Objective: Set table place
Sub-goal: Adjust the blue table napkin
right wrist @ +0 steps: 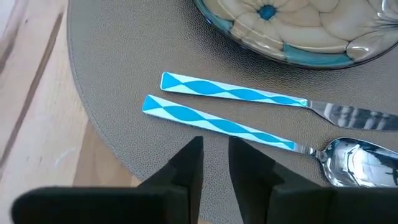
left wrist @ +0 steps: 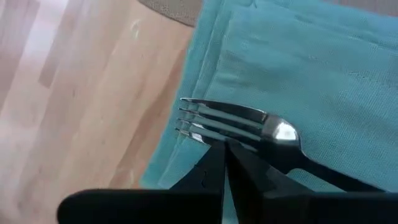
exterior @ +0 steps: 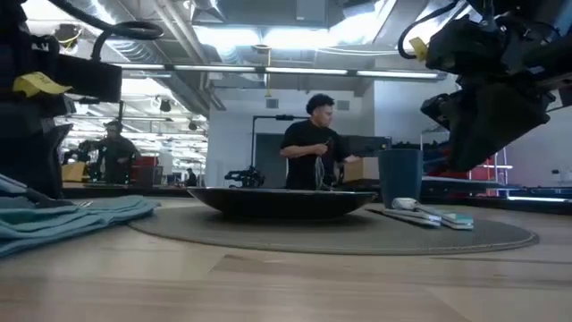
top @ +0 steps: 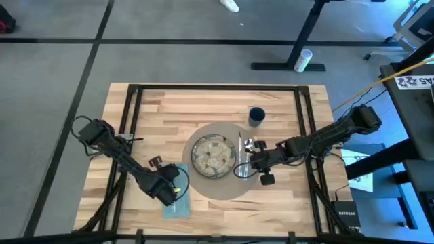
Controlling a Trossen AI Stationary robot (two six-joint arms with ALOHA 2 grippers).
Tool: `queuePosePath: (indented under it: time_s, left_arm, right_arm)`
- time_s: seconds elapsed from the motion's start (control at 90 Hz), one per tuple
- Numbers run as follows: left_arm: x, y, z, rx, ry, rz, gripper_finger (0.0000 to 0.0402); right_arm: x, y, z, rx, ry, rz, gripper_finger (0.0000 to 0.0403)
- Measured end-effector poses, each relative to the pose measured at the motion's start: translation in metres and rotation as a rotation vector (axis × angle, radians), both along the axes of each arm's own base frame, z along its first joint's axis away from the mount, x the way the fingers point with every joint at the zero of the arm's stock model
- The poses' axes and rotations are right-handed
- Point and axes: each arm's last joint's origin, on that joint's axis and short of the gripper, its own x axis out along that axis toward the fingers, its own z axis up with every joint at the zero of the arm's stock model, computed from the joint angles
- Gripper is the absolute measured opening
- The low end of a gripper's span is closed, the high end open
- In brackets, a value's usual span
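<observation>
On the table point(top: 163, 108) lies the round placemat point(top: 224, 191) with the flowered plate point(top: 194, 157) on it. The knife point(right wrist: 236, 93) and the spoon point(right wrist: 217, 122), both with blue-and-white handles, lie side by side on the mat right of the plate. The dark-blue cup point(top: 256, 116) stands past the mat's far right. The teal napkin point(left wrist: 298, 68) lies left of the mat with the fork point(left wrist: 249, 121) on it. My left gripper point(left wrist: 225, 152) is shut over the fork. My right gripper point(right wrist: 215, 155) hovers slightly open over the mat beside the spoon's handle. My left gripper's shut fingertips point(left wrist: 214, 163) stand at the fork's tines point(left wrist: 211, 121), which lie flat on the napkin. The fingers themselves hide that spot, so I cannot tell whether they touch the fork.
A black metal frame point(top: 135, 102) runs along the table's edges. Bare wood lies across the far part of the table and the near right corner. In the low view a person point(exterior: 315, 143) stands in the room beyond the table.
</observation>
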Motion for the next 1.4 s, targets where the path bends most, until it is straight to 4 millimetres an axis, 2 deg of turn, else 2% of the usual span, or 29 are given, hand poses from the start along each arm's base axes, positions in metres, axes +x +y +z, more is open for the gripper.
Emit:
queuePosePath:
  time_s: [0.3, 0.444, 0.6, 0.989, 1.4]
  left_arm:
    - [-0.004, 0.003, 0.025, -0.048, -0.082, -0.002, 0.0]
    - [-0.006, 0.001, 0.027, -0.091, -0.073, 0.008, 0.0]
    - [-0.01, 0.0, 0.017, -0.115, -0.016, 0.047, 0.0]
    - [-0.025, 0.024, -0.011, -0.064, -0.006, 0.163, 0.0]
    - [-0.02, 0.051, -0.016, 0.049, -0.032, 0.279, 0.0]
  right_arm:
    - [0.0, 0.0, 0.0, 0.0, 0.0, 0.0, 0.0062]
    - [0.0, 0.0, 0.0, 0.0, 0.0, 0.0, 0.0062]
    - [0.0, 0.0, 0.0, 0.001, 0.001, 0.001, 0.0062]
    - [0.0, 0.001, 0.0, 0.016, 0.008, 0.011, 0.0062]
    - [0.0, 0.001, 0.0, 0.015, 0.008, 0.01, 0.0062]
